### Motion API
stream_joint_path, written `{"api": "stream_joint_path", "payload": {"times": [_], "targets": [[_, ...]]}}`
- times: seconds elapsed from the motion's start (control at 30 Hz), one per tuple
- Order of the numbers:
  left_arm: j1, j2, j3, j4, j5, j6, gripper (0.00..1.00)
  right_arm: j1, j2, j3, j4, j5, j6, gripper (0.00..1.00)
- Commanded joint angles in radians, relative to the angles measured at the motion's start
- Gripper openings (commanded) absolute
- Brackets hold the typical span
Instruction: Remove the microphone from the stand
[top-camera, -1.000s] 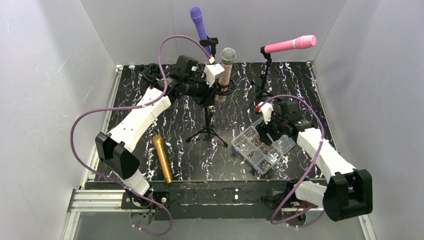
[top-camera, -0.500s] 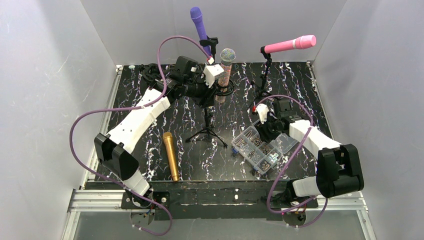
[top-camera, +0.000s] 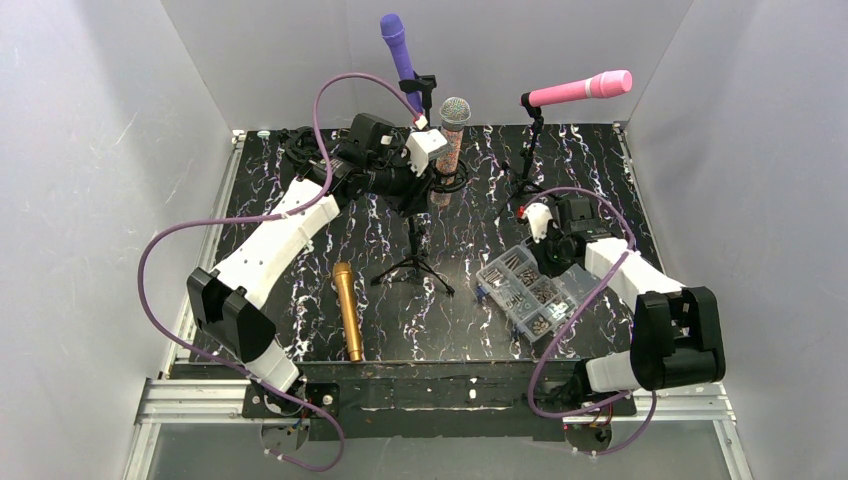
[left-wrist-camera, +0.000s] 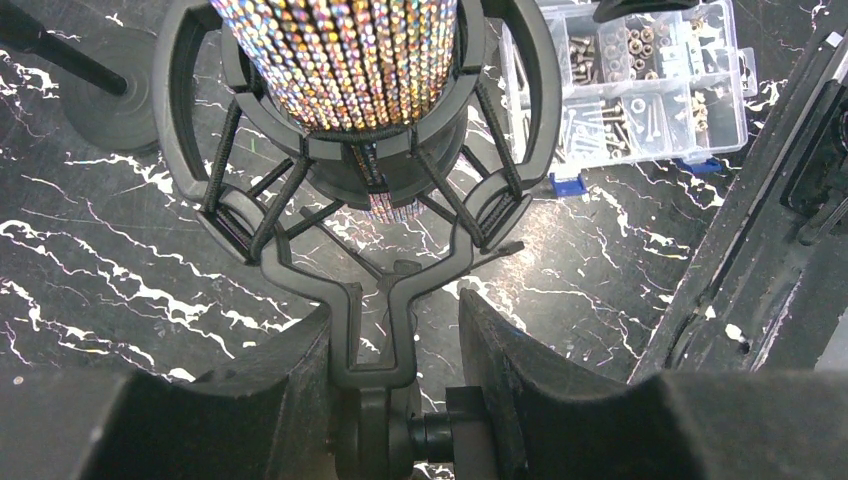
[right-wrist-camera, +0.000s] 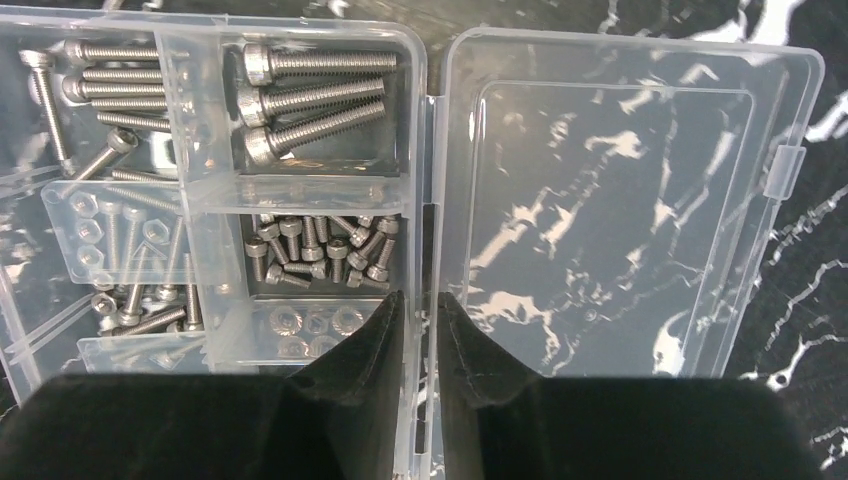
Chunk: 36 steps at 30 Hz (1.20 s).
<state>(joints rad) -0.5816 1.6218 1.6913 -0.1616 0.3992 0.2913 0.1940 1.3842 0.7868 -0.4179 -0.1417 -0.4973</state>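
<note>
A glitter-covered microphone (top-camera: 452, 135) (left-wrist-camera: 340, 60) stands upright in a black shock mount (left-wrist-camera: 520, 100) atop a tripod stand (top-camera: 415, 265) at mid-table. My left gripper (top-camera: 436, 172) (left-wrist-camera: 395, 310) is shut on the mount's forked bracket and its knob just under the microphone. The right gripper (top-camera: 541, 262) (right-wrist-camera: 420, 297) is shut on the hinge edge of a clear screw box (top-camera: 520, 290) (right-wrist-camera: 300, 150), well to the right of the stand.
A purple microphone (top-camera: 397, 45) and a pink microphone (top-camera: 580, 88) sit on stands at the back. A gold microphone (top-camera: 348, 310) lies on the table at front left. The box's lid (right-wrist-camera: 620, 200) lies open flat, and purple cables loop around both arms.
The right gripper has closed on the screw box's hinge, and the box has shifted right and turned. The gold microphone has slid a little right. The left gripper has held still.
</note>
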Motion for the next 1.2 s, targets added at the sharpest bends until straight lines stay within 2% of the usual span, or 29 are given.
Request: {"api": "stream_joint_path", "payload": {"times": [0.0, 0.3, 0.43, 0.63, 0.9, 1.0, 1.03, 1.17], "targets": [[0.006, -0.044, -0.029, -0.086, 0.050, -0.037, 0.00, -0.061, -0.006, 0.017, 0.022, 0.054, -0.022, 0.23], [0.005, -0.021, -0.030, -0.062, 0.130, -0.079, 0.00, -0.230, -0.016, 0.062, -0.005, 0.014, -0.056, 0.23], [-0.002, -0.011, -0.031, -0.054, 0.175, -0.082, 0.00, -0.249, -0.028, 0.080, -0.017, -0.010, -0.059, 0.26], [-0.021, -0.006, -0.030, -0.044, 0.217, -0.107, 0.00, -0.249, -0.070, 0.137, -0.070, -0.088, -0.012, 0.45], [-0.045, -0.006, -0.029, -0.048, 0.226, -0.114, 0.00, -0.247, -0.192, 0.277, -0.153, -0.240, 0.065, 0.60], [-0.060, -0.009, -0.036, -0.063, 0.230, -0.107, 0.00, -0.244, -0.242, 0.341, -0.196, -0.356, 0.099, 0.78], [-0.067, -0.009, -0.039, -0.072, 0.231, -0.100, 0.00, -0.241, -0.257, 0.362, -0.203, -0.393, 0.118, 0.81], [-0.093, -0.016, -0.046, -0.110, 0.235, -0.069, 0.00, -0.211, -0.319, 0.431, -0.164, -0.555, 0.222, 0.83]]}}
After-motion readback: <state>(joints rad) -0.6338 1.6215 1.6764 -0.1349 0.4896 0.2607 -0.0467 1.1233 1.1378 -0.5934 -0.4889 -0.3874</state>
